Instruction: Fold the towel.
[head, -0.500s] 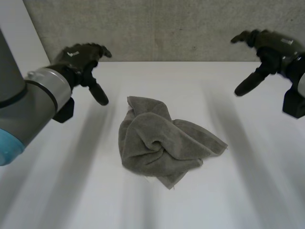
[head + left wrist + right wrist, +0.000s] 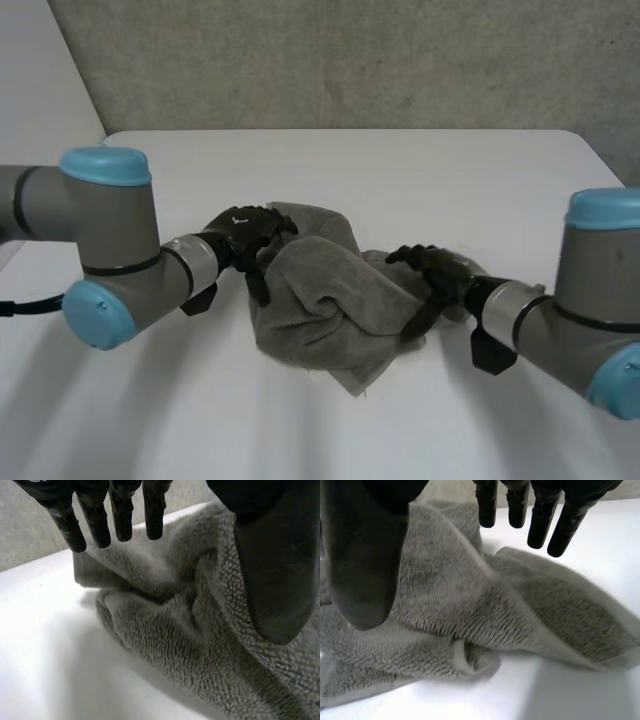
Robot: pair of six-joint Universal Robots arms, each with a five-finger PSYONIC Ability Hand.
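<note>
progress: nothing folded yet, we judge; the crumpled grey terry towel [image 2: 330, 300] lies heaped on the white table [image 2: 400, 160] | our left hand [image 2: 243, 232]: at the towel's left edge, fingers [image 2: 120, 515] straight, thumb wide, gripping nothing | our right hand [image 2: 432, 272]: at the towel's right edge, spread wide, empty | to do: grasp, flatten, fold

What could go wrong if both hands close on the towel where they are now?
1. The towel is crumpled, with folds bunched under the open left hand and the open right hand. Closing here may pinch several layers rather than one edge, so lifting would likely keep it bunched.
2. The wrist views show a corner near each hand but not in its grasp, so any spread could come out skewed.
</note>
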